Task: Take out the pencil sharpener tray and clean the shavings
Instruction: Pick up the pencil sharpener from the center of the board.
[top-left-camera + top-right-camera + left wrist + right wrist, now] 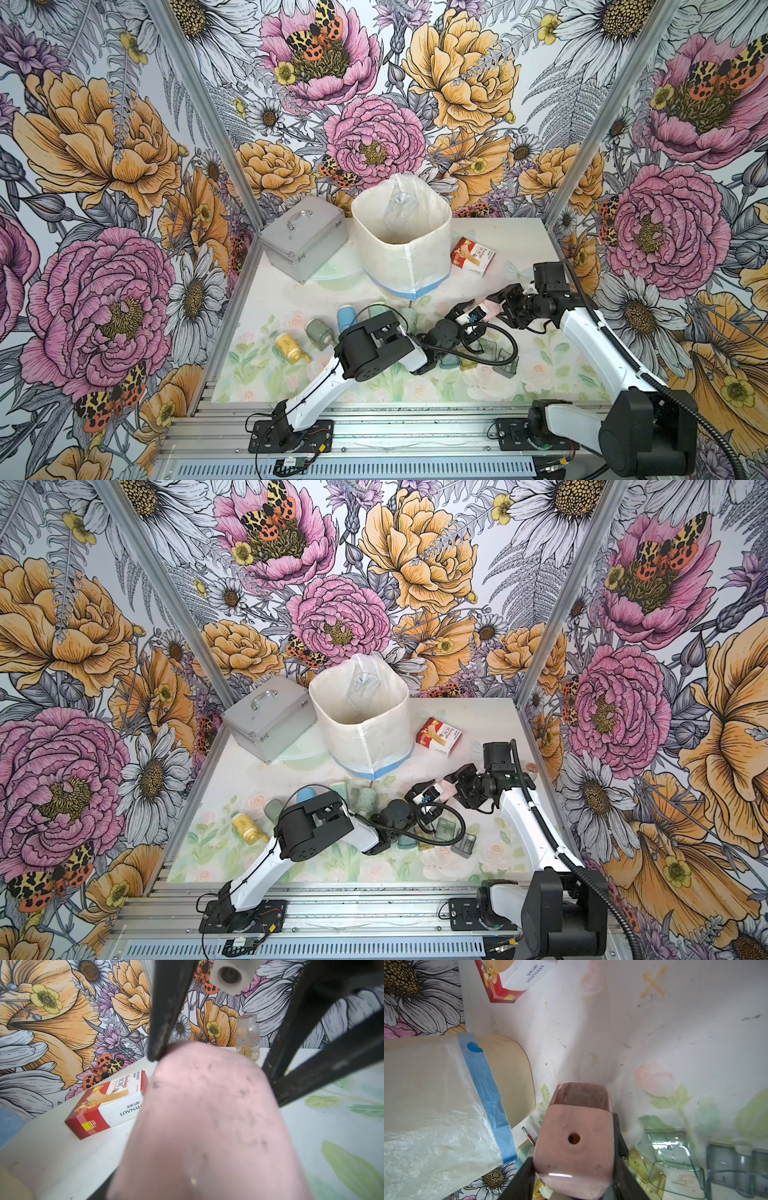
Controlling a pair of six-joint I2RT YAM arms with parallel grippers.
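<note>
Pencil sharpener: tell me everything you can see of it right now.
The pencil sharpener is a rounded pink plastic block, smudged with dark specks. One face has a round pencil hole. The far end is a darker, translucent reddish tray, seated in the body, not pulled out, and dusty. The right gripper clamps the body on both sides. In a top view it lies between the two grippers; whether the left gripper grips it is unclear.

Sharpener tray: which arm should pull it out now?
Right, probably. The right gripper is shut on the pink sharpener, its tray end pointing away. In a top view the left gripper sits opposite, at the free end, so it can hold while right lets go and pulls.
</note>
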